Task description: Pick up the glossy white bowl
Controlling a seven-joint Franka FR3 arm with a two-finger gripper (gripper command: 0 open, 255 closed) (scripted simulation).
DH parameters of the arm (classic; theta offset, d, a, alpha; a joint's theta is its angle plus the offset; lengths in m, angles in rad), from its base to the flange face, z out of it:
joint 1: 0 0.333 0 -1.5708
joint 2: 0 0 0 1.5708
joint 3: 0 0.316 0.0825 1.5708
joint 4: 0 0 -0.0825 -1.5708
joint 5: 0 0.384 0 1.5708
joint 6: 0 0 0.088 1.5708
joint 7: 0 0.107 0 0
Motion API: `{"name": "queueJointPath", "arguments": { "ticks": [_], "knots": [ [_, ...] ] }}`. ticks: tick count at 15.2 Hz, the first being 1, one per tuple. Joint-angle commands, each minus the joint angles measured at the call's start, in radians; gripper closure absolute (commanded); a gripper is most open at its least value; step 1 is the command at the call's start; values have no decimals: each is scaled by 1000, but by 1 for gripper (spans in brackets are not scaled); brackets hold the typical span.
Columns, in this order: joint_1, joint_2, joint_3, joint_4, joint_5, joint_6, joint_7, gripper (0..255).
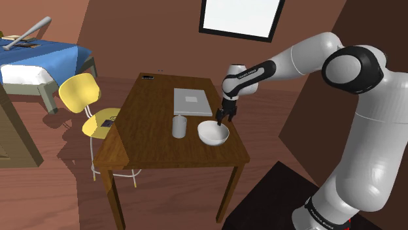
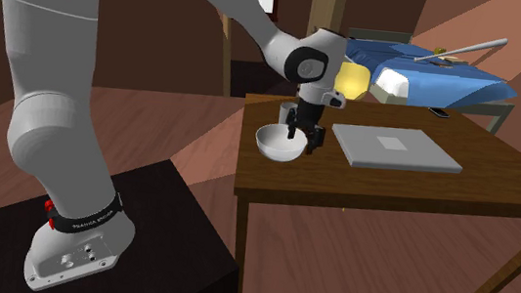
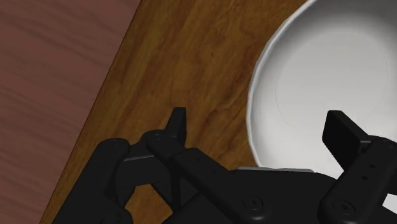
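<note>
white bowl (image 1: 214, 134) | on wooden table (image 1: 150, 142) | end effector (image 1: 223, 119) wide, fingers (image 3: 179, 126) straddling its rim

Arm (image 1: 301, 55) extended, claw (image 1: 223, 119) aimed straight down (fingers (image 3: 180, 124) spread wide apart).

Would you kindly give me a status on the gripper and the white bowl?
Gripper open, jaws straddling the rim of the white bowl. Bowl upright on the wooden table. Grey cup beside it, apart, not in the way.
</note>
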Motion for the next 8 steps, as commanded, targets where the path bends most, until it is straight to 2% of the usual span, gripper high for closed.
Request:
{"name": "queueJointPath", "arguments": {
  "ticks": [1, 2, 8],
  "knots": [
    [1, 8, 1, 0, 2, 8, 0, 0],
    [1, 8, 1, 1, 2, 8, 1, 255],
    [1, 7, 1, 1, 1, 7, 1, 255]
  ]
}}
